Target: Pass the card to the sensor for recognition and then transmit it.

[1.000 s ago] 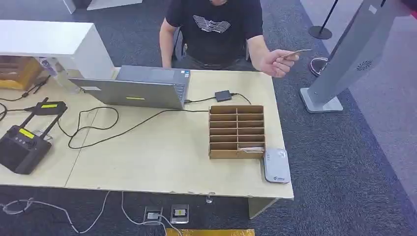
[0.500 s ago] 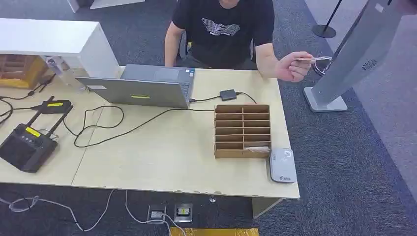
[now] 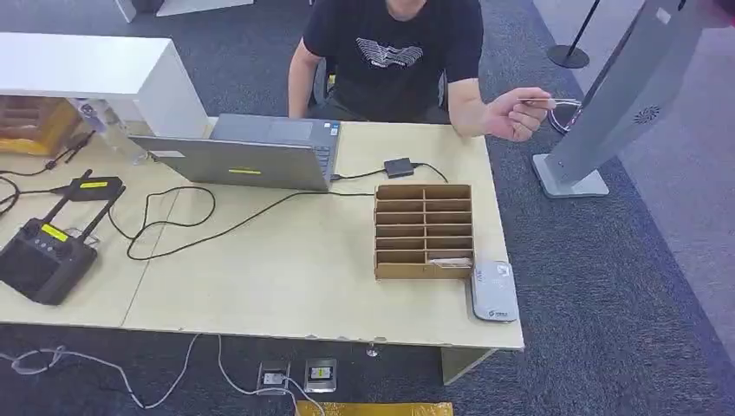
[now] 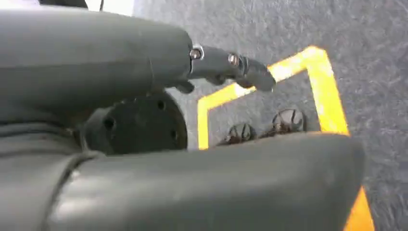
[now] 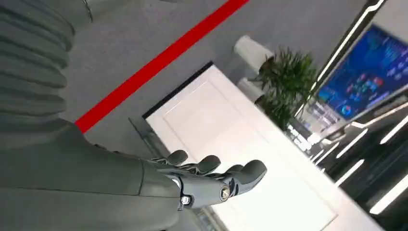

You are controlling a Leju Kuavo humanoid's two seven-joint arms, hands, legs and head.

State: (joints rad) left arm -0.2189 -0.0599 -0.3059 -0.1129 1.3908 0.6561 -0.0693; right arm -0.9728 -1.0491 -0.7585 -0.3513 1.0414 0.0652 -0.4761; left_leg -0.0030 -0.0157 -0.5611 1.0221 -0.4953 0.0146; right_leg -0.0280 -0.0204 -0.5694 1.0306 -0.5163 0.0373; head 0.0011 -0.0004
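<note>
A person in a black shirt sits behind the table and holds a thin card [image 3: 533, 102] out past the table's far right corner in one hand [image 3: 510, 116]. The white card sensor [image 3: 494, 291] lies flat at the table's near right corner, right beside a cardboard slotted organizer [image 3: 423, 230] that has one card [image 3: 448, 261] in a bottom slot. In the left wrist view my left hand [image 4: 226, 70] hangs over the floor with fingers stretched and nothing in it. My right hand [image 5: 211, 179] is raised with its fingers straight and apart, empty.
An open grey laptop [image 3: 247, 156] stands at the back of the table [image 3: 286, 277], with cables running across to a small black adapter [image 3: 398, 166]. A black controller [image 3: 39, 260] lies at the left. A white box [image 3: 95, 74] and a slanted grey kiosk [image 3: 620, 100] flank the table.
The camera has shifted a little. The person's hand has moved the card outward beyond the table's corner and now holds it level and still.
</note>
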